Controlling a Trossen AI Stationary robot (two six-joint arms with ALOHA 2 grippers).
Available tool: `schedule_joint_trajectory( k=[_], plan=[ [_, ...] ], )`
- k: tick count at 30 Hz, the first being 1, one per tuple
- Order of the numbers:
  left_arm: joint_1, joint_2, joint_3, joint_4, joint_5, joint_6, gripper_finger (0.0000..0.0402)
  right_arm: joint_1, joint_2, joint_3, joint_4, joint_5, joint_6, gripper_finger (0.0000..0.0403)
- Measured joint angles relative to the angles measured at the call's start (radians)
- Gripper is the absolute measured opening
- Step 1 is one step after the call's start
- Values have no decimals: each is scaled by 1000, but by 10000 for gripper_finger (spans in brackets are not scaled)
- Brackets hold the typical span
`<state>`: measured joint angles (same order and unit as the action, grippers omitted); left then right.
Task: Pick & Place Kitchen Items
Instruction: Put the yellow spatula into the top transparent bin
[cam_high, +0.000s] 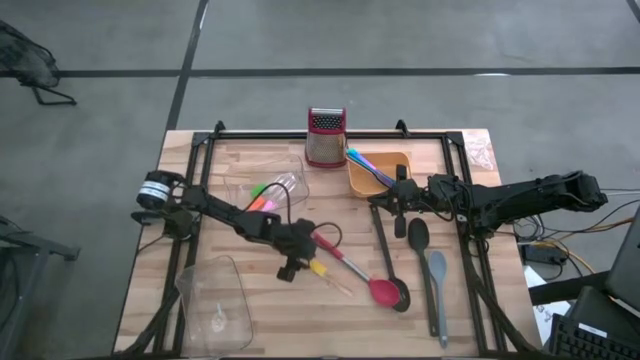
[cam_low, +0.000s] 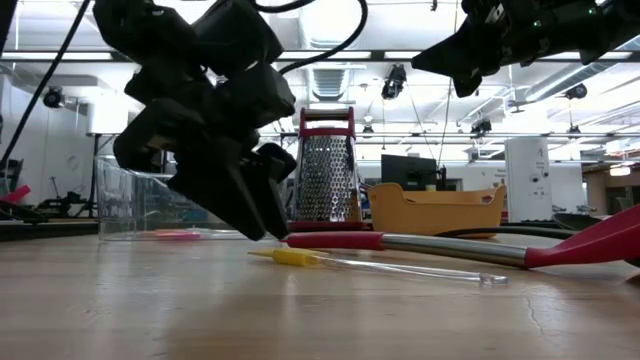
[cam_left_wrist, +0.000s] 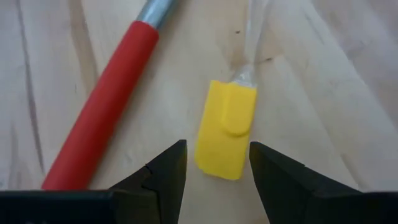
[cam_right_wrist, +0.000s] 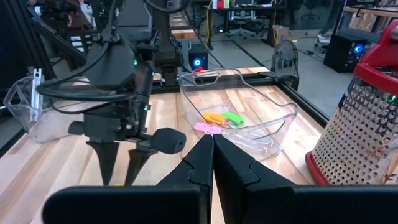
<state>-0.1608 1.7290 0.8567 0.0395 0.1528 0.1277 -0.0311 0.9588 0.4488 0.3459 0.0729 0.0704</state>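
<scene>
The left gripper (cam_left_wrist: 217, 171) holds its fingers apart around the small yellow spatula with a clear handle (cam_left_wrist: 226, 127) lying on the wooden surface (cam_left_wrist: 323, 81), ready to squeeze and lift, while the right gripper (cam_right_wrist: 211, 155) waits pinched together.

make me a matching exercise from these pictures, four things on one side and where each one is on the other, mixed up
Things:
1. yellow spatula
2. box grater
3. pink piece
4. grey spoon

Places:
A. inside the clear tub
B. on the table, nearest its right edge
C. between the open fingers of the left pincer
D. standing at the table's far edge

Pairs: 1-C, 2-D, 3-A, 4-B
</scene>
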Motion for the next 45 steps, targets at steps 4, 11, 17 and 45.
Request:
schedule_joint_trajectory(
  k=[4, 11, 17, 45],
  plan=[
    [0, 0, -24, 45, -8, -4, 181, 0, 0, 0, 0, 0, 0, 8],
    [-18, 30, -43, 117, -10, -5, 181, 0, 0, 0, 0, 0, 0, 8],
    [-24, 84, -21, 131, -36, -5, 181, 0, 0, 0, 1, 0, 0, 8],
    [-26, 85, -28, 109, 26, 33, 3, 0, 0, 0, 0, 0, 0, 8]
  ],
)
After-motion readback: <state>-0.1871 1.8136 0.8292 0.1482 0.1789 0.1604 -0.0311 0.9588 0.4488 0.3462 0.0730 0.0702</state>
